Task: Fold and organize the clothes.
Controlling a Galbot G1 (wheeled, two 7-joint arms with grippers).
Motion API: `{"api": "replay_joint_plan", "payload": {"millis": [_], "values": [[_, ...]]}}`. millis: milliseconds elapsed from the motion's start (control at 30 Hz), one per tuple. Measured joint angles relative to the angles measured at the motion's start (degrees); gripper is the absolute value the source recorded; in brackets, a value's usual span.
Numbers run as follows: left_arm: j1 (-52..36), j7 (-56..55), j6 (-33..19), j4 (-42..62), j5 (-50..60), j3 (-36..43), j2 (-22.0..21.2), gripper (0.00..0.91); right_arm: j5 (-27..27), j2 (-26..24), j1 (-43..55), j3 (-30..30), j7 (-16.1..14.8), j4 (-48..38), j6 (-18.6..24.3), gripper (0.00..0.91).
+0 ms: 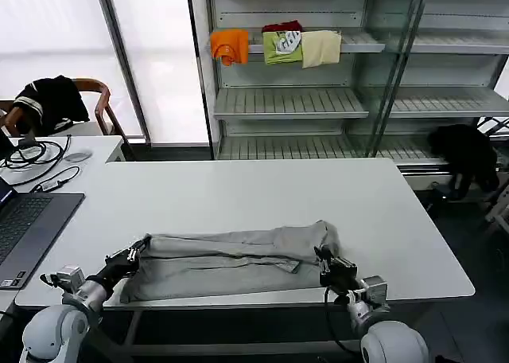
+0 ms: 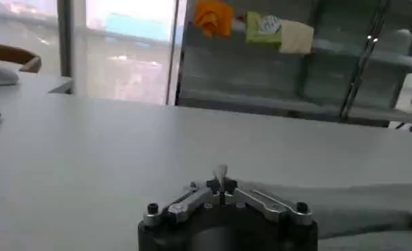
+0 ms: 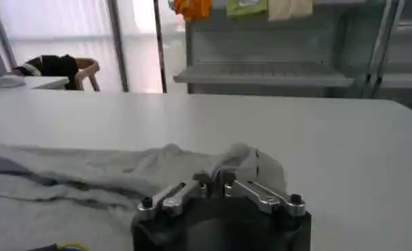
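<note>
Our left gripper (image 1: 134, 254) has its fingers closed together on the shirt (image 1: 231, 263) at its left end; our right gripper (image 1: 324, 259) has its fingers closed on the right end. The grey shirt lies as a long folded band along the near edge of the worktop (image 1: 262, 196). We judge a fold is in hand: both ends should rise and travel together, level, so the cloth stays taut and the edges align without bunching.
</note>
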Motion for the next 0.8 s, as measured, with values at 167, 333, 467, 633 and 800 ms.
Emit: {"api": "replay_joint_plan", "payload": {"millis": [167, 333, 467, 633, 800], "values": [[1.4, -1.1, -0.1, -1.3, 2.6, -0.8, -0.4, 0.907, -1.8, -0.2, -0.7, 0.6, 1.7, -0.7, 0.3, 0.907], [2.9, -2.7, -0.2, -3.3, 4.6, -1.2, -1.4, 0.907, -2.8, -0.5, -0.7, 1.5, 3.1, -0.8, 0.6, 0.907], [4.0, -4.9, -0.3, -5.0, 6.2, -0.9, -2.7, 0.907, -1.2, -0.8, -0.3, 2.6, 4.4, -1.1, 1.8, 0.907], [5.0, -7.7, 0.0, -6.4, 7.4, 0.1, -4.4, 0.746, 3.4, -0.5, 0.9, 4.2, 6.2, -1.0, 3.5, 0.907], [5.3, -9.9, 0.5, -6.7, 8.2, 1.2, -5.7, 0.111, 6.4, -0.5, 2.3, 5.2, 7.6, -0.9, 4.1, 0.907]]}}
